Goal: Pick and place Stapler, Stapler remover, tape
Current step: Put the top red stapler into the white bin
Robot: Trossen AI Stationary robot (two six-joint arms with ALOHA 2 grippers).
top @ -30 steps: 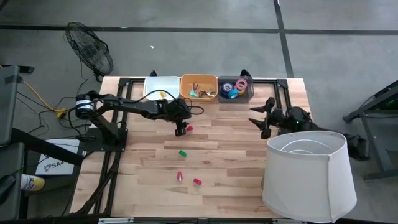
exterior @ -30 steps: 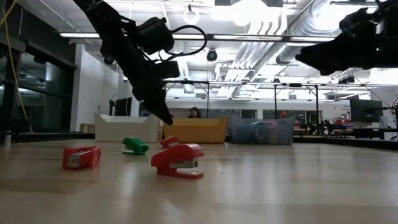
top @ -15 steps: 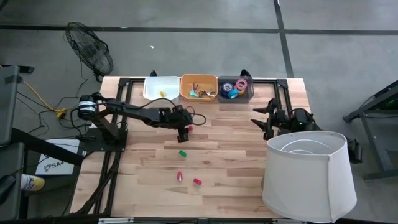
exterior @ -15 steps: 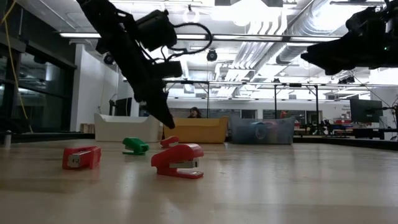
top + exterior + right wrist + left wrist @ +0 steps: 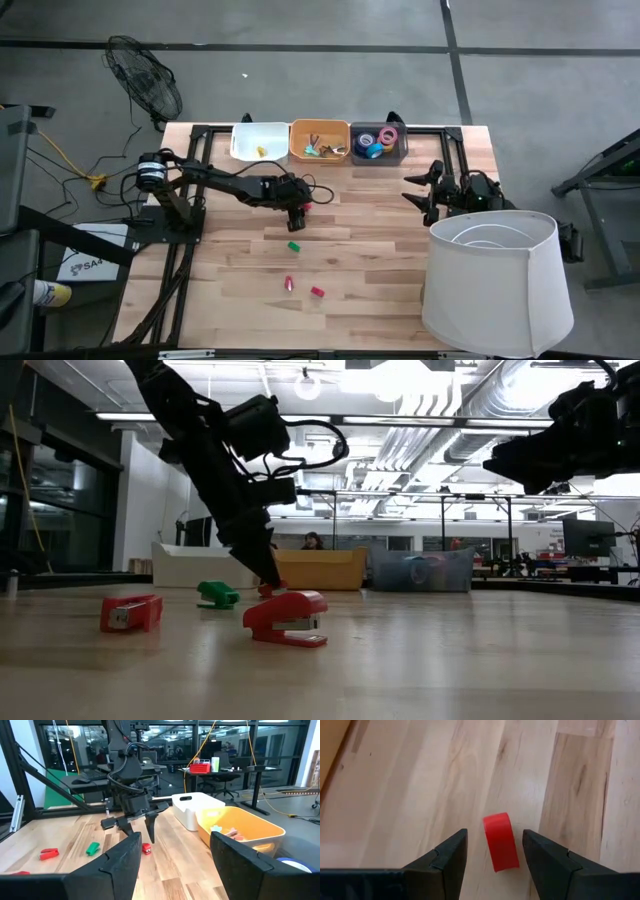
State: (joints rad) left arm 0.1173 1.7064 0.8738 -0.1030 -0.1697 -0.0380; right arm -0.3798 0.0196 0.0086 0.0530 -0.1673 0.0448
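Wooden worktop (image 5: 380, 250) seen from above: the left end effector (image 5: 296, 215) hung over a small red stapler (image 5: 305, 206), just near of the orange bin (image 5: 319, 128); tape rolls (image 5: 378, 138) sat in the dark bin (image 5: 378, 155) to its right. The right end effector (image 5: 422, 196) waited at the right side, fingers spread. At table height, its tips reached that red stapler (image 5: 270, 588). Through the left wrist camera, parted fingers (image 5: 447, 855) straddled the red stapler (image 5: 500, 841), not gripping.
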